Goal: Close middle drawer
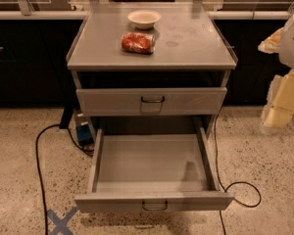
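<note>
The middle drawer [154, 201] is pulled far out of the grey cabinet [152, 58]. Its long flat tray [149, 163] is empty, and its low face panel carries a small dark wire handle [154, 207]. Above it, a grey drawer with a taller face panel [152, 101] sits nearly flush with the cabinet. My gripper [280, 106] shows as pale cream parts at the right edge of the view. It is to the right of the cabinet, higher than the cabinet top, well apart from the open drawer and touching nothing.
A white bowl [144, 18] and a red can lying on its side [137, 42] sit on the cabinet top. Black cables [39, 170] run over the speckled floor on both sides. A blue tape cross [61, 222] marks the floor at front left. Dark counters stand behind.
</note>
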Controlling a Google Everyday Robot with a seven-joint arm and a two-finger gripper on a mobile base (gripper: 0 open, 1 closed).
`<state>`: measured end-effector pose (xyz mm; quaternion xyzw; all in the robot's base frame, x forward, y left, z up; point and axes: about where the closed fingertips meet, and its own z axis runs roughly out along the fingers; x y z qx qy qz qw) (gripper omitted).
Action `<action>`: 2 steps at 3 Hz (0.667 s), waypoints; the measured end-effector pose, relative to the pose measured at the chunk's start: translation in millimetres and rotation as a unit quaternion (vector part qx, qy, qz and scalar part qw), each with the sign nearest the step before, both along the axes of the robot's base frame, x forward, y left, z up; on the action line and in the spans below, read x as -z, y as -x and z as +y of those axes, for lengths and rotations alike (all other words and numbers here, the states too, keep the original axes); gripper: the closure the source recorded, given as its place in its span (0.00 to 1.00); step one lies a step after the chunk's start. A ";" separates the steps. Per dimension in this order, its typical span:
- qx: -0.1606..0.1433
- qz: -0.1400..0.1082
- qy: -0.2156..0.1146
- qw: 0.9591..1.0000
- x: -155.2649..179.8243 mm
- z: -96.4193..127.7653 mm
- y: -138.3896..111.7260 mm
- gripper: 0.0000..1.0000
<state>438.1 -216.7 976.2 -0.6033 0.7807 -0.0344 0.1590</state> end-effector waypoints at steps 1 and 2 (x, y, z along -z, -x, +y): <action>0.000 0.000 0.000 1.000 0.0 0.0 0.0 0.00; 0.000 0.000 0.000 1.000 0.0 0.0 0.0 0.19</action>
